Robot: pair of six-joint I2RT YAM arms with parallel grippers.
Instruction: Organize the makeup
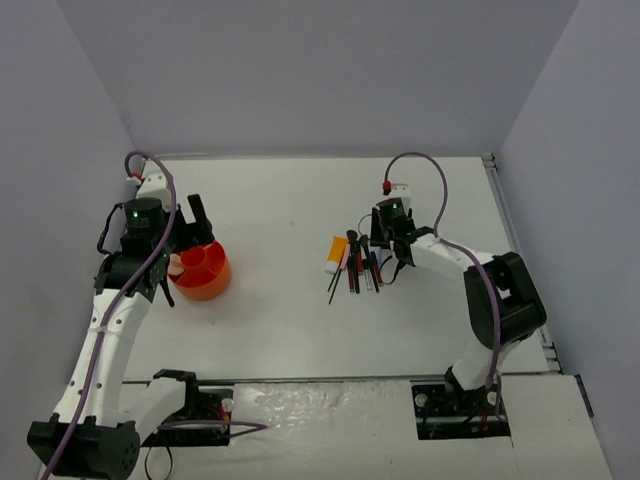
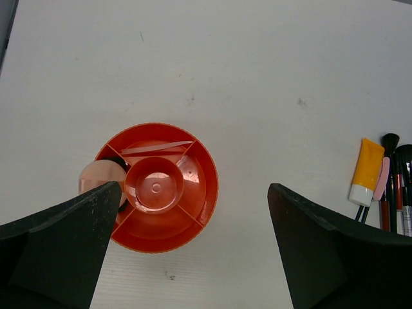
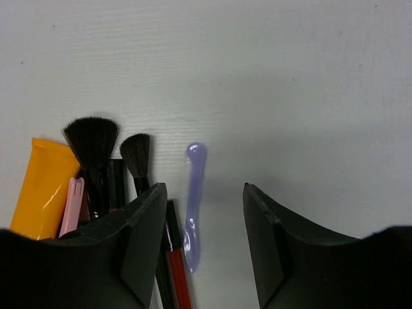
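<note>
On the left of the surface, round orange divided tub directly beneath the left jaws, spread wide and holding nothing, with one jaw at each side of the tub in the left wrist view. Already at the tub: pale pink puff over the left-hand compartment, overlapping the rim, with something dark beneath it, too hidden to name; thin pale strip in the far compartment. Right of centre, well apart from the tub, remaining makeup in a tight row: orange-white tube, small pink piece, larger black brush, smaller black brush, red pencil and, at the right end, lilac spatula. Right jaws low over that end of the row, set at a middling gap and gripping nothing, with the spatula between them, nearer the jaw on the brush side. Likely step in hand: pickup of the spatula alone. For a clean pickup: shift slightly toward the brushes to centre the handle in the gap; keep the brush-side jaw off the red pencil; descend until the jaw tips reach the surface, given the little height of so flat a piece; close across the narrow handle, not the broad tip; lift straight up before any travel toward the tub. Main risk: a neighbour dragged along, or a sideways skid of the spatula.
</note>
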